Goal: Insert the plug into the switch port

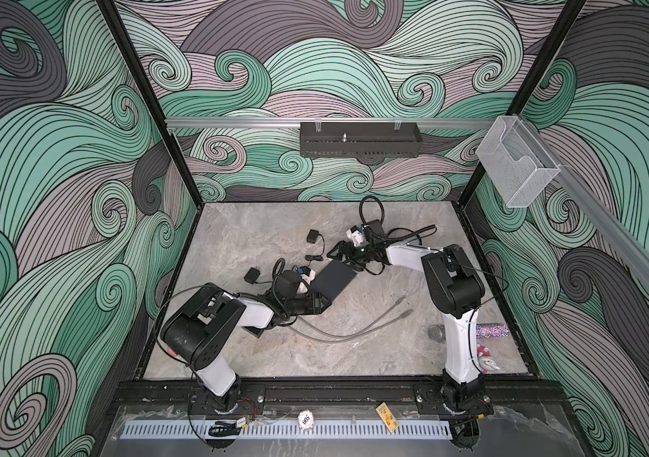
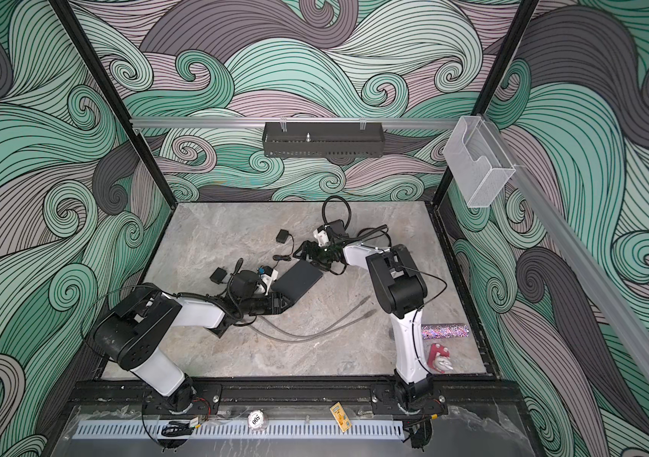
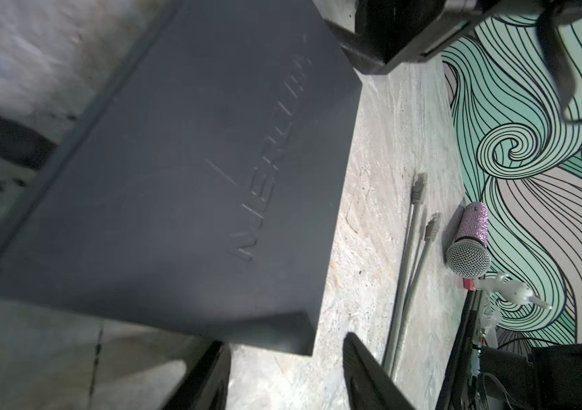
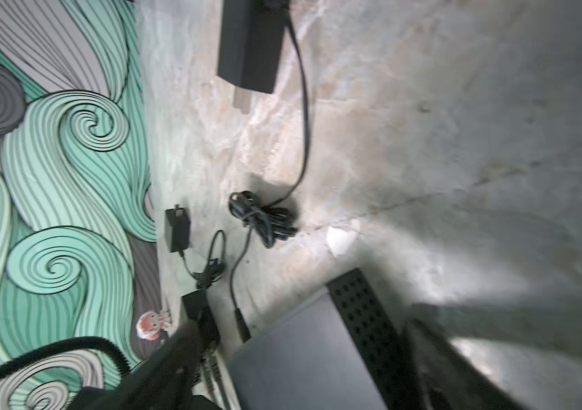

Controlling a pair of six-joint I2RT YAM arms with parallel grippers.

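Nearest my camera the left arm [image 1: 204, 328] reaches across the marble tabletop [image 1: 236, 352]; the dark, flat switch [image 1: 333, 279] lies mid-tabletop between both arms; the left end effector [image 3: 286, 340] sits at the switch's near corner, fingers partly apart with that corner between their tips, and I cannot tell whether it grips or only brackets it; the right end effector [image 4: 300, 321] stands wide over the far corner, gripping nothing I can see; a black adapter [image 4: 248, 46] lies beyond, its lead running through a tied bundle [image 4: 264, 216] to the plug [image 4: 241, 324], which lies on the tabletop with its tip at the switch's edge; whether it is seated I cannot tell.
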